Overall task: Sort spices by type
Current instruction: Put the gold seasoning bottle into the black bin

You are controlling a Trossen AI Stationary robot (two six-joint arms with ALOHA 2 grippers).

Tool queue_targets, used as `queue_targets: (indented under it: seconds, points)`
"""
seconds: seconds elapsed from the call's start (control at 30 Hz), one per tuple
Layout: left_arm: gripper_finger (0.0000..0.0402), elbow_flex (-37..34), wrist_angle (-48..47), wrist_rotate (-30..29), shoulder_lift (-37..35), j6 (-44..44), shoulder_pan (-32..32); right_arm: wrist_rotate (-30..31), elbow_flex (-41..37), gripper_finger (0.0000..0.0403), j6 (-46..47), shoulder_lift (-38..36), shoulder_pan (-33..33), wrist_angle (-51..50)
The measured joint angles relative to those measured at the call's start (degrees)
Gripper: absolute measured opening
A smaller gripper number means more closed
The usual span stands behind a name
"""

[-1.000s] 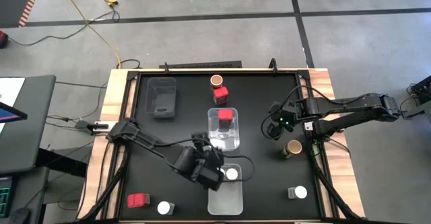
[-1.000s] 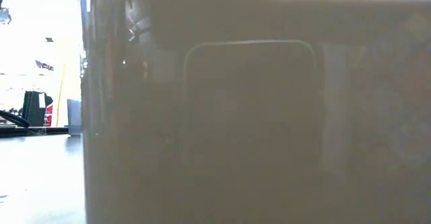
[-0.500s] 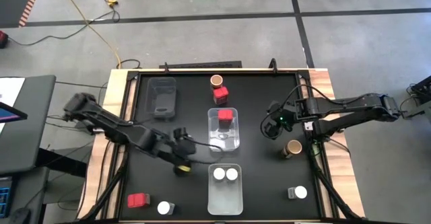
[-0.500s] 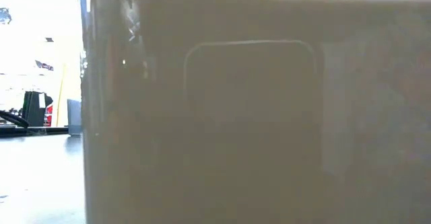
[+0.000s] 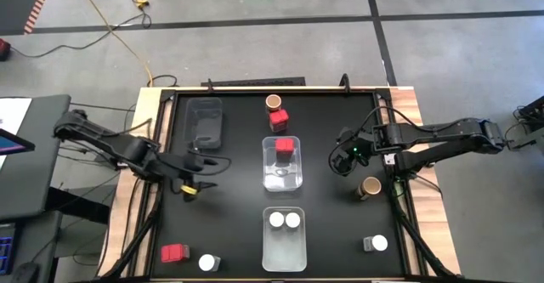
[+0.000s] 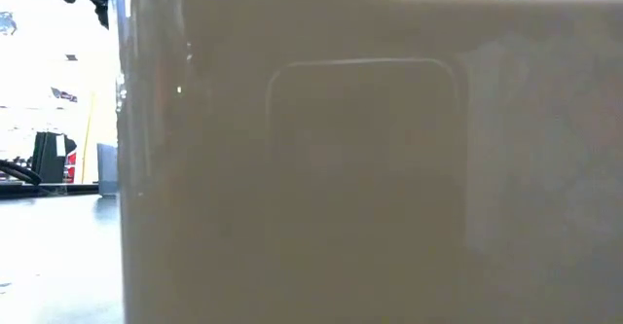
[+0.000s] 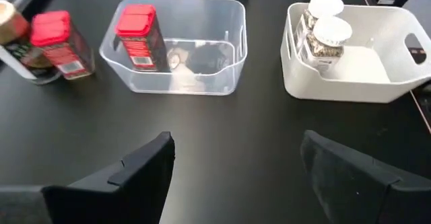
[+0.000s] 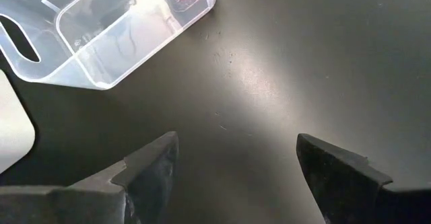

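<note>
— Progress so far?

— Left gripper (image 7: 236, 167) is open and empty. Past my fingers: one red box (image 7: 139, 38) in the clear tub (image 7: 222, 83), two white-lidded jars (image 7: 324, 27) in the white tub (image 7: 350, 83).

— What remains?

— Another red box (image 7: 60, 44) and a brown jar (image 7: 15, 39) stand outside, off to one side. Farther off, several more lie loose. Right gripper (image 8: 232, 160) waits open.

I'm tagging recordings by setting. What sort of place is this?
Probably a robotics lab or workshop, not a kitchen: a black table on a grey taped floor, a loose yellow cable, and two arms sorting spice jars into tubs.
</note>
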Motion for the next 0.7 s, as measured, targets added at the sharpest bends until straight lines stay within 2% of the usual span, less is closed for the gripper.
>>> queue_targets:
  seconds: [0.17, 0.3, 0.53, 0.7]
  points:
    - [0.0309, -0.68, -3.38, -0.93, -5.28, 1.39, -0.02, 0.0, 0.0, 0.0329, 0.71, 0.0, 0.0, 1.74]
    - [0.0309, -0.68, -4.83, -0.85, -7.59, -0.51, -0.02, 0.24, 0.0, 0.0329, 8.9, 0.05, -0.01, 6.83]
    - [0.0309, -0.68, -6.13, 1.14, -8.35, 2.64, 0.02, 5.17, 0.08, 0.0323, 11.41, 0.98, -1.24, 16.92]
    - [0.0309, -0.73, -8.25, 1.05, -10.45, 4.06, 1.09, 8.36, 5.61, 0.0307, 10.57, 5.77, -1.27, 11.28]
